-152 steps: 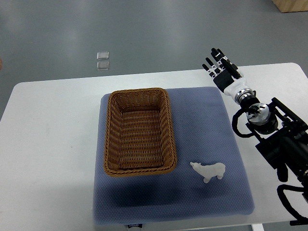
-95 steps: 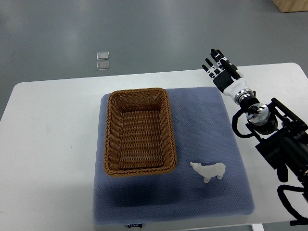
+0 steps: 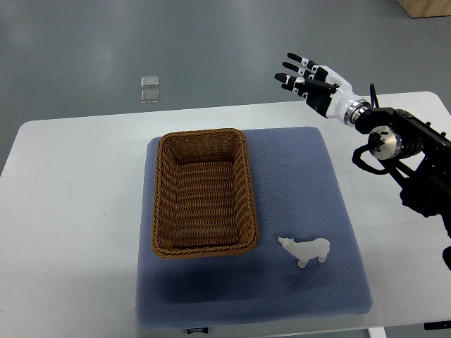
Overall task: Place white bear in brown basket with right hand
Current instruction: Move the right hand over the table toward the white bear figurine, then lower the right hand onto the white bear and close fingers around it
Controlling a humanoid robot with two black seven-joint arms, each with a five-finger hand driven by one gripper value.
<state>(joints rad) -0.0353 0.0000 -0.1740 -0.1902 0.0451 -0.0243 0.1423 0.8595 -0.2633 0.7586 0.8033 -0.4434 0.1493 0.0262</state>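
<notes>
Hovering beyond the far tabletop (image 3: 84,183) edge with fingers (image 3: 294,70) spread and empty, the right hand (image 3: 315,83) has grasped nothing: the white bear (image 3: 306,249) lies on the blue mat (image 3: 303,183), beside the empty brown basket (image 3: 203,193).

No text, label or number can be read anywhere here.

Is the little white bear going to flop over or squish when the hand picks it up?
The white bear looks like a hard, smooth figurine, so it probably won't squish but might slip. It seems small and light. Its thin legs suggest it could tip on the soft blue mat.
</notes>
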